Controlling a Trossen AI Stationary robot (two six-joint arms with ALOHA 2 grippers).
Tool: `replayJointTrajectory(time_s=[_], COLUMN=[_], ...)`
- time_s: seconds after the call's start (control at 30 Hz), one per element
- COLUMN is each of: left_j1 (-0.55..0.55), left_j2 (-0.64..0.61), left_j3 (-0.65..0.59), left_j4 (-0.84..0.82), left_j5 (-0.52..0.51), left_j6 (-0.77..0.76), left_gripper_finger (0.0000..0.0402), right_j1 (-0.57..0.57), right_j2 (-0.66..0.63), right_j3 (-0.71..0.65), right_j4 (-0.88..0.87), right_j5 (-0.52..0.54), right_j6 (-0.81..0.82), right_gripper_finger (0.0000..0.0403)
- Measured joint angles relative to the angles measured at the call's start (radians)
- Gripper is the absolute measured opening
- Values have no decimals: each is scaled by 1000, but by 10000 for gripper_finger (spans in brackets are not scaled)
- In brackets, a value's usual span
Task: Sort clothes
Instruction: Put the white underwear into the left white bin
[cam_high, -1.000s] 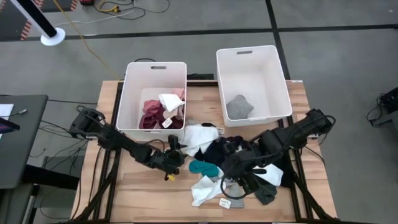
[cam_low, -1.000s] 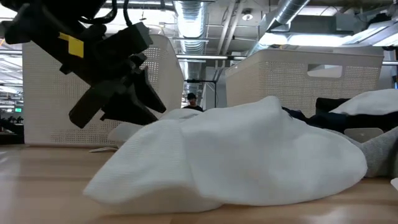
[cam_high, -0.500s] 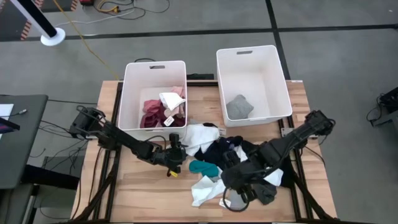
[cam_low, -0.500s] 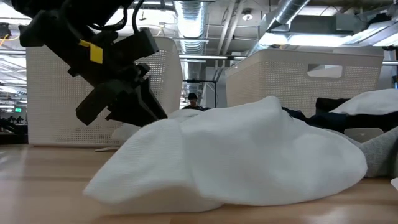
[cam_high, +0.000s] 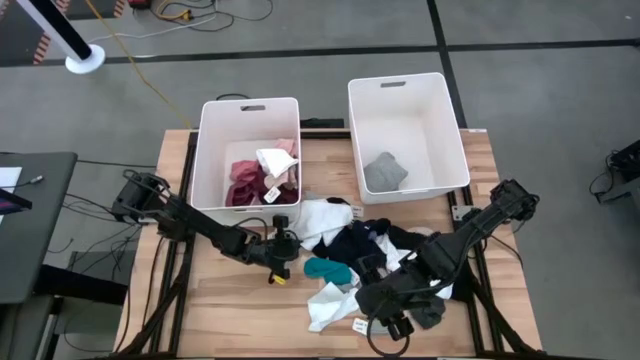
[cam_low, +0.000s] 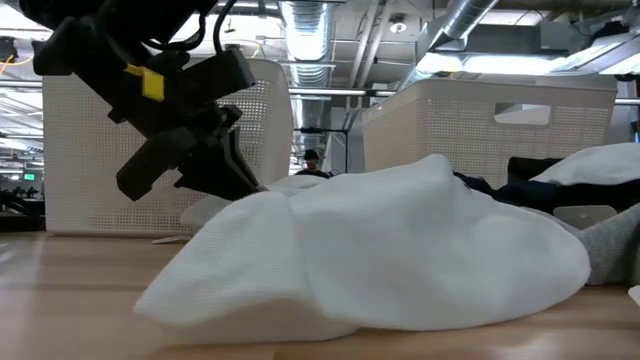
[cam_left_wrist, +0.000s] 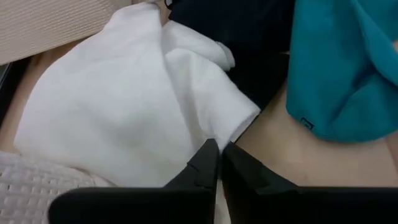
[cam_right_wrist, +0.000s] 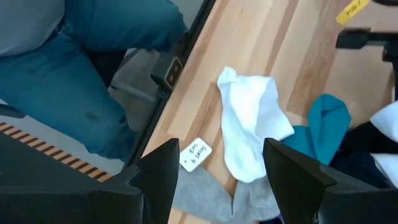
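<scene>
The clothes lie in a pile at mid-table: a white garment (cam_high: 325, 217), navy and black pieces (cam_high: 362, 240), a teal piece (cam_high: 327, 269), a white sock (cam_high: 328, 305) and a grey sock (cam_high: 426, 313) with a paper tag (cam_high: 360, 325). My left gripper (cam_high: 284, 246) is shut, low over the table, its tips at the white garment's near edge (cam_left_wrist: 219, 134). My right gripper (cam_high: 386, 308) is open above the white sock (cam_right_wrist: 250, 127) and the grey sock (cam_right_wrist: 211, 198), holding nothing. My left gripper's shut fingertips (cam_left_wrist: 210, 151) stand at the white garment's edge (cam_left_wrist: 211, 127), coming slanted down from the table's left. I cannot tell whether they touch the cloth.
Two white bins stand at the back: the left one (cam_high: 212, 150) holds maroon, pink and white clothes, the right one (cam_high: 452, 130) a grey piece. A person in blue jeans (cam_right_wrist: 74, 68) is just beyond the table's near edge. Bare wood lies at the front left (cam_high: 230, 310).
My right gripper has gone toward the table's near edge, over the white and grey socks. My left gripper has closed but hardly moved. The clothes have stayed where they were.
</scene>
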Motion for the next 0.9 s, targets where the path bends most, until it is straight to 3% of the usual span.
replayJointTrajectory(time_s=[0.33, 0.53, 0.9], left_j1=[-29, -59, -131], left_j2=[0, 0, 0], left_j3=[-1, 5, 112], left_j4=[11, 59, 26], left_j5=[1, -1, -17], left_j6=[23, 41, 118], left_gripper_finger=[3, 2, 2], right_j1=[21, 34, 33], right_j2=[0, 1, 1], right_j3=[0, -71, -295], right_j4=[19, 51, 348], right_j5=[52, 108, 202], right_j6=[43, 86, 99], right_gripper_finger=[248, 248, 248])
